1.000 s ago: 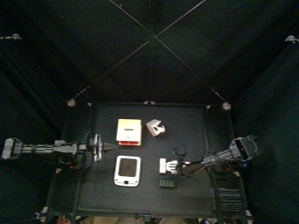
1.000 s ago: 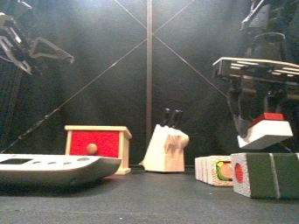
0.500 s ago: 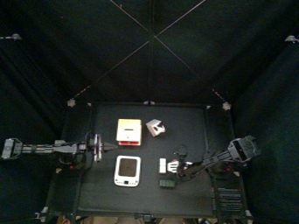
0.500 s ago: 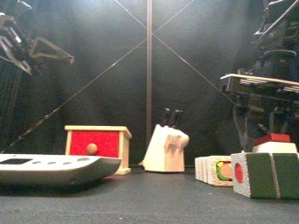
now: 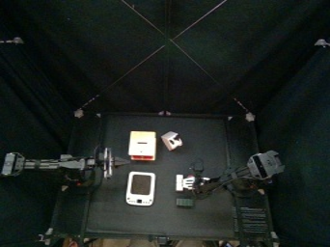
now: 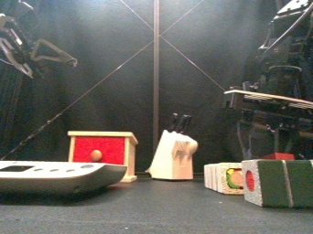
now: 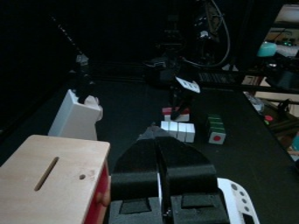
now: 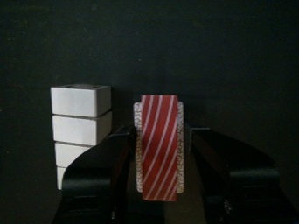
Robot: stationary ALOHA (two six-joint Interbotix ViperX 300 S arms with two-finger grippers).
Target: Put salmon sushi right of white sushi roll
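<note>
The right gripper hangs low over the table, on the right of the white sushi roll. In the right wrist view the salmon sushi, a piece with red and white stripes, stands between the two jaws. The jaws are wide, close to its two sides, and I cannot tell if they press it or have let it go. From the front only a red top shows behind the green and white block, so the piece seems to be down at the table, or very near it.

Just beside the salmon sushi lies a row of small white cubes. It is the reason, I think, for the gripper coming straight down: so it fits in beside them.

The white scale lies flat at the near left of the table, well apart from the gripper. The red and yellow box and the small knife block stand further back.

The left gripper rests shut, high over the left side, holding nothing.
</note>
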